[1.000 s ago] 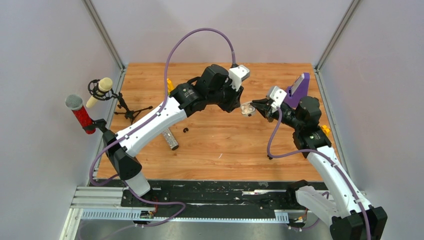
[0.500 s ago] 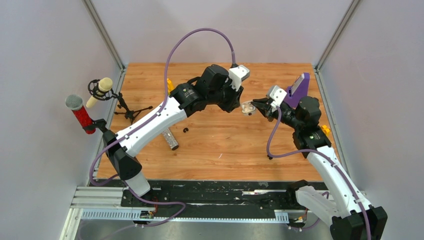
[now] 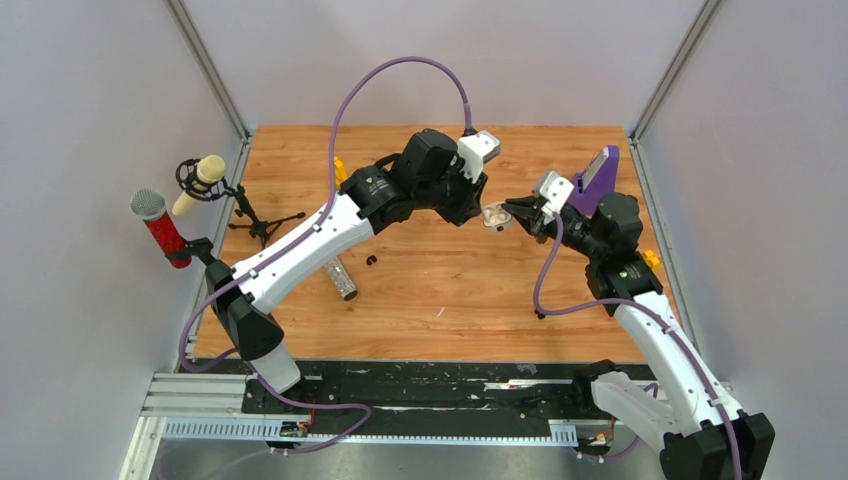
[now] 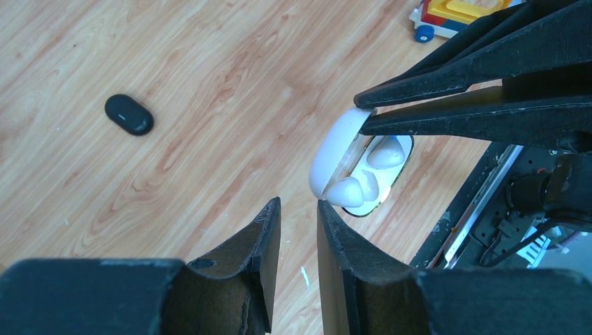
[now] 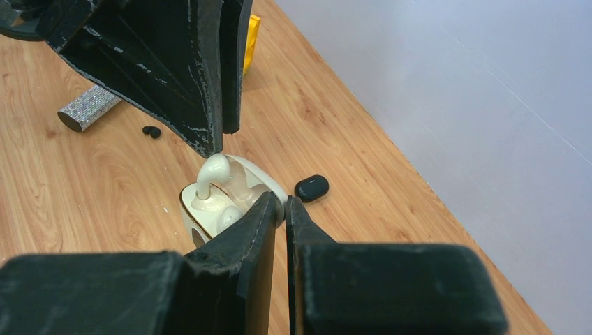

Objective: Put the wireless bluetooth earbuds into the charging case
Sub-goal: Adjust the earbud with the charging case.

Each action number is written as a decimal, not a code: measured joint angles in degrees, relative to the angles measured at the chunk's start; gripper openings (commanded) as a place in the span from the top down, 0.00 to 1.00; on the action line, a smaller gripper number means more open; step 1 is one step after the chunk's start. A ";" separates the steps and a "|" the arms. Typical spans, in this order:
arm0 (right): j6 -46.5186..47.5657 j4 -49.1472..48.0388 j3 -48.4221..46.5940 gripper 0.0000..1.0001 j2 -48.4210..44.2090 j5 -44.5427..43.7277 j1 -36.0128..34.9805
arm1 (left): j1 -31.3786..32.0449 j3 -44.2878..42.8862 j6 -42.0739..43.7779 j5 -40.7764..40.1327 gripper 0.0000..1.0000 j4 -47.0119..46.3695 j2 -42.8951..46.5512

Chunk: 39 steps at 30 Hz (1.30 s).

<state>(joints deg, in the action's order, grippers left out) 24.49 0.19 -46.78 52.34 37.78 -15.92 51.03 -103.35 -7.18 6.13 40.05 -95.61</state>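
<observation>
While our right gripper [image 5: 279, 201] pinches the open charging case [image 4: 327, 150] aloft, our left gripper [image 4: 299, 204] shows fingers narrowly parted, empty. Their tips near a white earbud [image 4: 347, 191] inside.

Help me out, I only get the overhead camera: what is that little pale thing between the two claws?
Observer: An open white charging case, pinched at its raised lid by the right gripper.
Operator: Is anything inside it?
Observer: Two white earbuds. One sits low in its slot, the other stands up out of the case.
Operator: Is the left claw holding that one?
Observer: No. The left gripper has its jaws slightly apart with nothing between them, and its tips are right beside that bud.
</observation>
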 measured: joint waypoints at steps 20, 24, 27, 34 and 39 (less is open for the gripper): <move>0.02 0.31 0.02 1.00 0.09 0.61 0.00 | 0.00 -1.33 0.00 -0.26 0.66 1.14 -0.90; 0.04 -0.04 0.02 1.00 0.15 -0.35 0.00 | -0.15 -2.03 0.04 -0.20 0.64 1.27 -0.70; 0.96 -0.13 0.02 1.00 0.87 -0.94 0.00 | -0.61 -2.08 0.02 0.50 0.60 1.22 -0.26; 9.07 0.50 0.00 1.00 5.29 -7.19 -1.49 | -2.82 -3.06 0.02 5.64 0.50 2.25 -0.28; 13.94 0.42 0.09 1.00 4.66 -11.80 -4.61 | -3.54 -4.17 -1.27 9.07 0.47 2.14 -0.52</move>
<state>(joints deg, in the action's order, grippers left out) 38.44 0.60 -46.70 56.99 25.98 -20.53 47.48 -107.53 -8.45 15.20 42.19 -96.14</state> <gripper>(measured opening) 0.101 0.531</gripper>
